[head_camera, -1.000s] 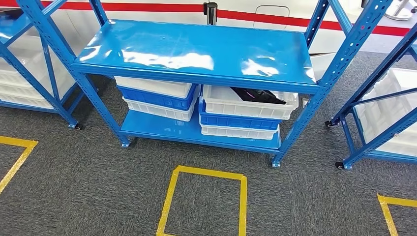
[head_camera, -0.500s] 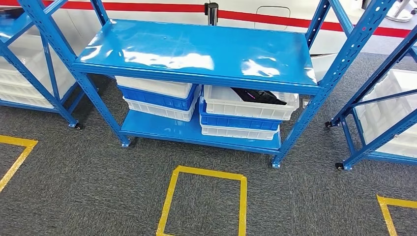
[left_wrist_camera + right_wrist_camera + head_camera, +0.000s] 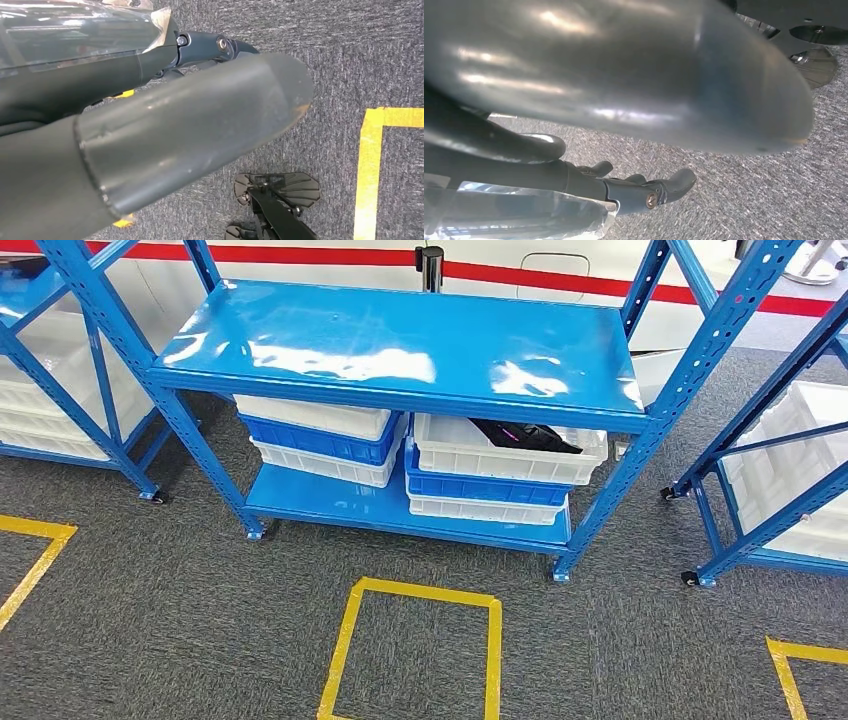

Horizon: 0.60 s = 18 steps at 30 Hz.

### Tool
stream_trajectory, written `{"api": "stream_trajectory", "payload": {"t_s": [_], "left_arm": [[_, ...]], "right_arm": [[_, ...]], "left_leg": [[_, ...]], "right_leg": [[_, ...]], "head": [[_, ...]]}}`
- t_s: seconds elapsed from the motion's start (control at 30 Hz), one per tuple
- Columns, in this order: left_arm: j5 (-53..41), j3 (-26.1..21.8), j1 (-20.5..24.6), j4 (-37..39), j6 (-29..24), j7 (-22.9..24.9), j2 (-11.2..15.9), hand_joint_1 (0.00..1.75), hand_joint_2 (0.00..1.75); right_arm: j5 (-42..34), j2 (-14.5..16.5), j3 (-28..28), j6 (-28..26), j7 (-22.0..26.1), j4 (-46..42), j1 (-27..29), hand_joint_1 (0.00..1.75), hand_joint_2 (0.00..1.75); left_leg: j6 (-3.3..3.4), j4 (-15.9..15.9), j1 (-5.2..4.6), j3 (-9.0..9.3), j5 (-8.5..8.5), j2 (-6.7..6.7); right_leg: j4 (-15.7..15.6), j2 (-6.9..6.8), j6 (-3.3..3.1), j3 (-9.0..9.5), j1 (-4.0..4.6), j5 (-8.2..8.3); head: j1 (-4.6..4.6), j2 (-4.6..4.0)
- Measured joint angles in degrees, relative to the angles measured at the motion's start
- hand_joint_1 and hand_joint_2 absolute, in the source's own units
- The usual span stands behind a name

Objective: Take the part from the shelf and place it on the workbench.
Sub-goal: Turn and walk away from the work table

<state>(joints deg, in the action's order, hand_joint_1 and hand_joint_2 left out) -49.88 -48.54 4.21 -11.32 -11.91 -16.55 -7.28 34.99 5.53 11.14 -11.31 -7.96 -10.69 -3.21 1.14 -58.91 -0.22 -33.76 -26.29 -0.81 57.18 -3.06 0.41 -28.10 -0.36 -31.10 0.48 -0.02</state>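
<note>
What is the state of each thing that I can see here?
Black part: lying in the top white bin, untouched.
Top white bin: open, stacked on a blue bin.
Upper shelf board: bare, glossy.
Left robot hand: hanging over the carpet, holding nothing.
Right robot hand: the same.

Seen from high on the body, looking forward and down: blue shelf [image 3: 400, 350] at 12 o'clock, near; yellow floor tape [image 3: 415, 640] at 6 o'clock on grey carpet [image 3: 150, 620]. Seen from the left wrist, pointing down, close behind the left robot hand [image 3: 165, 135], carpet and tape below. Seen from the right wrist, likewise downward, tight on the right robot hand [image 3: 624, 85] above carpet. Shared across all three: the carpet; shared by head and left wrist: yellow tape.
</note>
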Motion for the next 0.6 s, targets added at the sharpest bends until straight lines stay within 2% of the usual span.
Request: {"api": "stream_trajectory", "payload": {"t_s": [0.33,0.47,0.5,0.6], "left_arm": [[0.0,0.0,0.0,0.0,-0.2,0.1,0.0,0.0,0.0],[0.0,0.0,0.0,0.0,-0.2,0.1,0.0,0.0,1.75],[0.0,0.0,0.0,0.0,-0.2,0.1,0.0,0.0,1.75],[0.0,0.0,0.0,0.0,-0.2,-0.1,0.0,0.0,0.44]], "right_arm": [[0.0,0.0,0.0,0.0,0.5,0.0,0.0,0.0,0.0],[0.0,0.0,0.0,0.0,0.5,0.0,0.0,0.0,0.0],[0.0,0.0,0.0,0.0,0.5,0.0,0.0,0.0,0.0],[-0.3,0.0,0.0,-0.1,0.7,0.0,0.0,0.0,0.0]], "left_leg": [[0.0,0.0,0.0,0.0,0.0,0.0],[0.0,0.0,0.0,0.01,0.0,0.0],[0.0,0.0,0.0,0.01,0.0,0.0],[0.0,0.0,0.0,0.01,0.0,0.0]], "right_leg": [[0.0,0.0,0.0,0.0,0.0,0.0],[0.0,0.0,0.0,0.0,0.0,0.0],[0.0,0.0,0.0,0.0,0.0,0.0],[0.0,0.0,0.0,0.0,0.0,0.0]], "head": [[0.0,0.0],[0.0,0.0],[0.0,0.0],[0.0,0.01]]}}
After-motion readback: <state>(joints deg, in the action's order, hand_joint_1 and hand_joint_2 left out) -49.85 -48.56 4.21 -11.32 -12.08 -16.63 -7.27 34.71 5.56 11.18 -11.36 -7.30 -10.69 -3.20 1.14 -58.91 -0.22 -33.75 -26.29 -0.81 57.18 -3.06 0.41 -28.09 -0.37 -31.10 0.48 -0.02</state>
